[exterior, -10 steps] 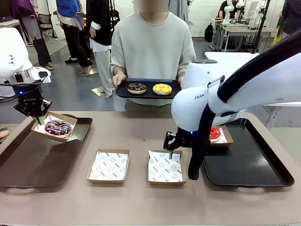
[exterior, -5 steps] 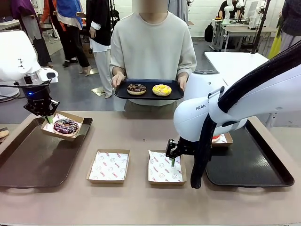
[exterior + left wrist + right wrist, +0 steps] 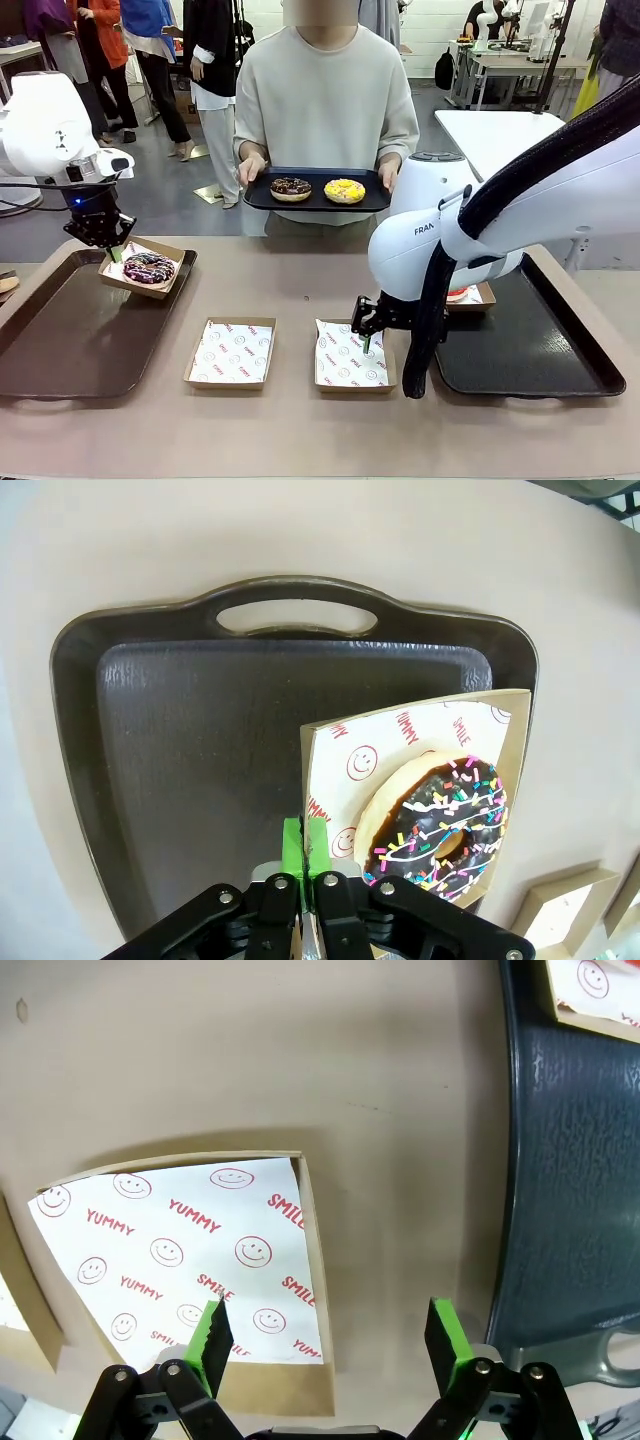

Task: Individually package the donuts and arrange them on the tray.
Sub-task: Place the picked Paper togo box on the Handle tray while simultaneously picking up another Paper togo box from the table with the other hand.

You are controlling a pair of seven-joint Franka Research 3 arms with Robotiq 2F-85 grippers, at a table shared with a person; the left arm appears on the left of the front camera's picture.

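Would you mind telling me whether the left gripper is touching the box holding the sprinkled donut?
Touching. In the left wrist view the left gripper is shut on the edge of the box.

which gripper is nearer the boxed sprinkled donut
Left. The left gripper pinches the edge of the box holding the sprinkled donut; the right gripper hangs open over an empty box mid-table.

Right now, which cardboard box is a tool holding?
The box with the sprinkled chocolate donut, pinched at its edge by the left tool over the brown tray. The two empty boxes lie flat on the table.
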